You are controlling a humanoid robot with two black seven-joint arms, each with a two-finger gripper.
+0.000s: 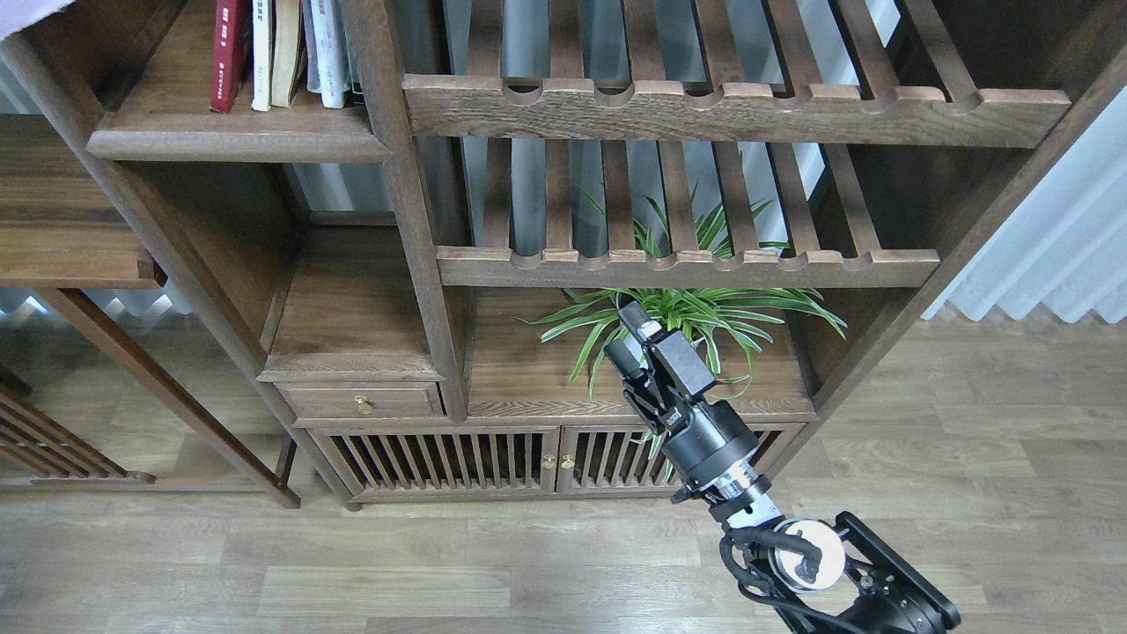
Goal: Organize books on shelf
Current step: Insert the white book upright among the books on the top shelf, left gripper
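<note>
The shelf [238, 143] is a flat dark-brown board with a thick rounded lip at the upper left. Several books stand upright at its right end, among them one with a dark red spine [229, 53] and white and tan ones [283, 44]. Only a corner of the pale lavender-white book [25, 7] shows at the top left edge; what holds it is out of view. No yellow-green book shows. My right gripper [629, 339] is open and empty, low in front of the plant, far from the shelf. My left gripper is out of view.
Two slatted racks with scalloped rails [731, 110] [687, 264] fill the bookcase's right half. A green potted plant [687, 313] sits under them, right behind my right gripper. Below are a small drawer [361, 401] and slatted cabinet doors [440, 458]. A side table [70, 255] stands left.
</note>
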